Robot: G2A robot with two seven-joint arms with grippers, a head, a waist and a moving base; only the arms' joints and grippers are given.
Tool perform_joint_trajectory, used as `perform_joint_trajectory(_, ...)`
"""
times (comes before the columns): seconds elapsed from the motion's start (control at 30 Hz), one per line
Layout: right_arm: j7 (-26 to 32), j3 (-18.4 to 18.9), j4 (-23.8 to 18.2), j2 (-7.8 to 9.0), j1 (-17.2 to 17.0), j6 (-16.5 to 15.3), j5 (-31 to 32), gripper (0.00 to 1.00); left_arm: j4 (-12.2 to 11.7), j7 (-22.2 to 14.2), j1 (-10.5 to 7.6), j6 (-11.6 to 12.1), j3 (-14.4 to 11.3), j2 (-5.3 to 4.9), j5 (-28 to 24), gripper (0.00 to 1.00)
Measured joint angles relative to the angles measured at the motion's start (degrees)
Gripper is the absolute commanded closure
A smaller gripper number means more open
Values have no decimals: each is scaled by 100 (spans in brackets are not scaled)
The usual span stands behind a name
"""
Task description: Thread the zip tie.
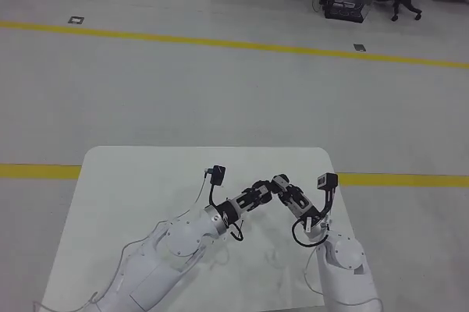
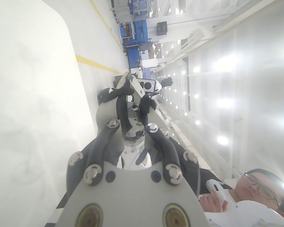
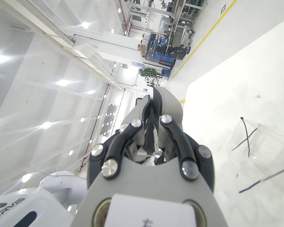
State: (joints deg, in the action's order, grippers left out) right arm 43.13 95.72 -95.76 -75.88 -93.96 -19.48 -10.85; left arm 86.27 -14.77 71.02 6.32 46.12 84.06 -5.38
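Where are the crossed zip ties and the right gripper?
crossed zip ties [image 3: 246,138]: right wrist view, on their crossing.
right gripper [image 3: 153,96]: right wrist view, midway between its fingertips.

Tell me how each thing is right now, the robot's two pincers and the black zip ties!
right pincer: shut, held over the table.
left pincer: held over the table, tip close to the right pincer.
two zip ties: loose, lying crossed in the clear tray, not looped.
third zip tie: loose, lying straight, not looped.
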Motion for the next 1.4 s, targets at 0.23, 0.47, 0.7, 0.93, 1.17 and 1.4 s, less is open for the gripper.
perform_joint_trajectory(0.23,106,5,-72,18,-9,0,103,100,-12,31,-15,-25,-6,-7,-15,68)
perform_joint_trajectory(0.47,72,30,-67,33,-18,0,244,100,-10,59,-24,-30,1,-17,-34,76)
perform_joint_trajectory(0.7,-27,62,-66,45,1,0,325,100,-16,54,-34,-42,3,-27,-59,79)
perform_joint_trajectory(0.93,-10,34,-28,54,4,0,312,100,-53,39,-68,-35,-19,-27,-95,86)
perform_joint_trajectory(1.17,-8,6,-12,61,7,0,279,100,-99,53,-101,-27,-43,-23,-137,100)
perform_joint_trajectory(1.4,-20,12,-9,70,22,0,248,67,-116,86,-117,-22,-58,-23,-154,100)
